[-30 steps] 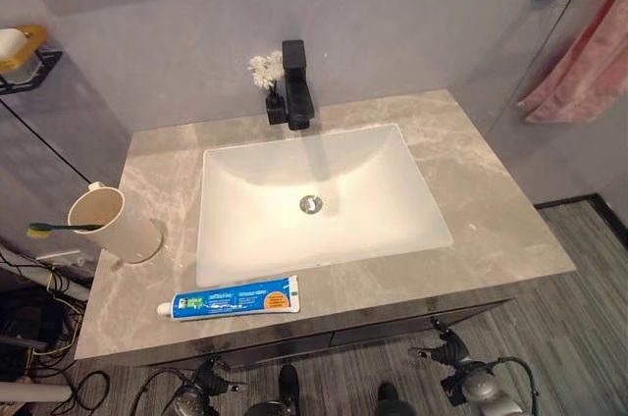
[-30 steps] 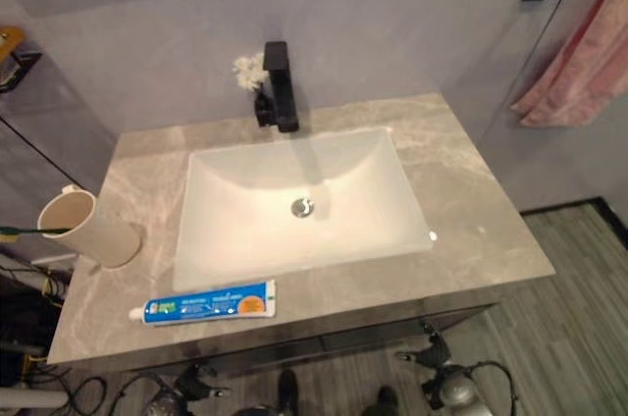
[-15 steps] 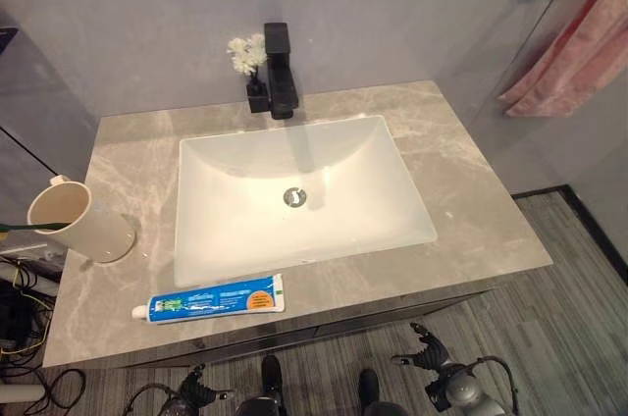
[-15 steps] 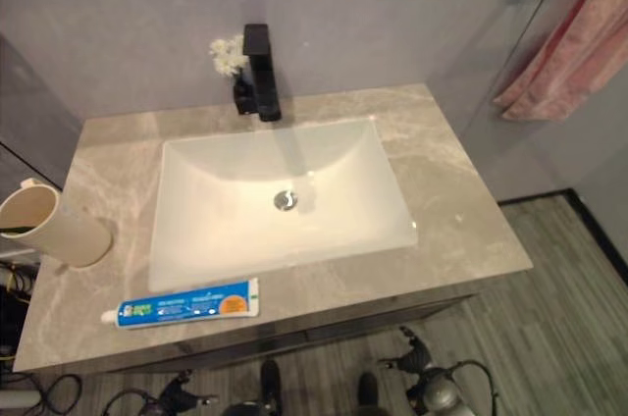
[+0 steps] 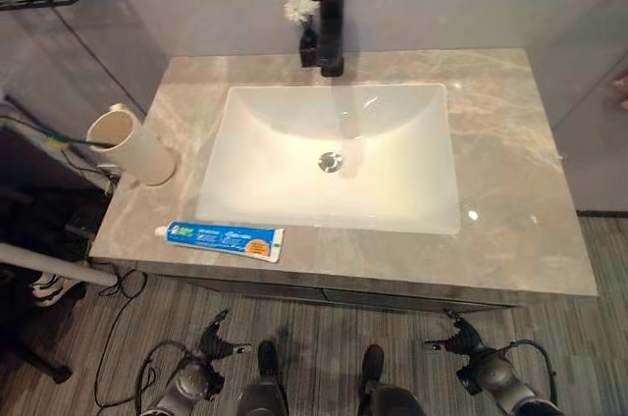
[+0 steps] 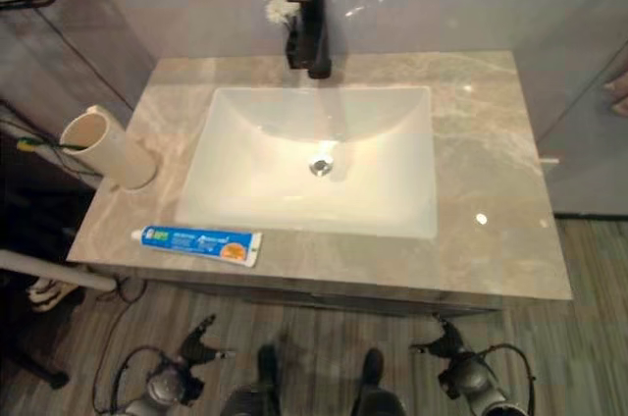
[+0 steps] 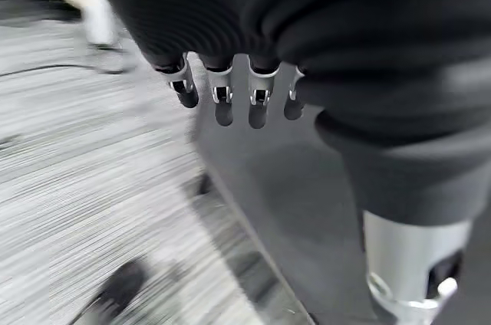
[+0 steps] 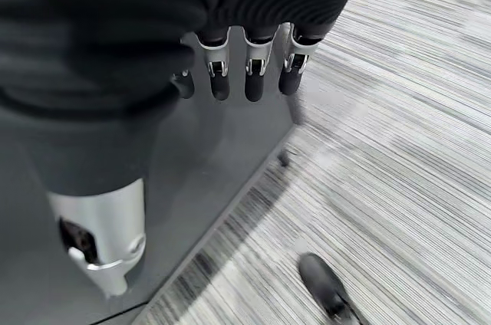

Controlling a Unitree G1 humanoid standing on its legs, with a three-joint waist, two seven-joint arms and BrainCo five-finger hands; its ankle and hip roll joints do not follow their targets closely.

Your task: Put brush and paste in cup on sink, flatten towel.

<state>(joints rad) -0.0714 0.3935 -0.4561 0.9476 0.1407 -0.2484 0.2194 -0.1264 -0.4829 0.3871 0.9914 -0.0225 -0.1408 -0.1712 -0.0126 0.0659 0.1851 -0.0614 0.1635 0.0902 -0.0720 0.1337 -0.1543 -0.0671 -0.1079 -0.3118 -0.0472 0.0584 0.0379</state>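
Toothpaste pickup: both hands idle, paste lying flat at the counter's front-left edge.

The cup point(image 5: 131, 146) stands upright on the counter point(image 5: 510, 190) left of the sink point(image 5: 339, 156), with the brush point(image 5: 39, 133) already in its mouth, handle pointing away from the sink. The toothpaste tube point(image 5: 224, 240) lies flat, near the cup but apart from it. Our left hand point(image 5: 208, 345) and right hand point(image 5: 461, 345) hang low in front of the cabinet, fingers relaxed, holding nothing. We judge the left hand better placed: we approach from above, pinch the tube mid-body across its width, lift clear, then lower it end-first beside the brush without tipping the cup.
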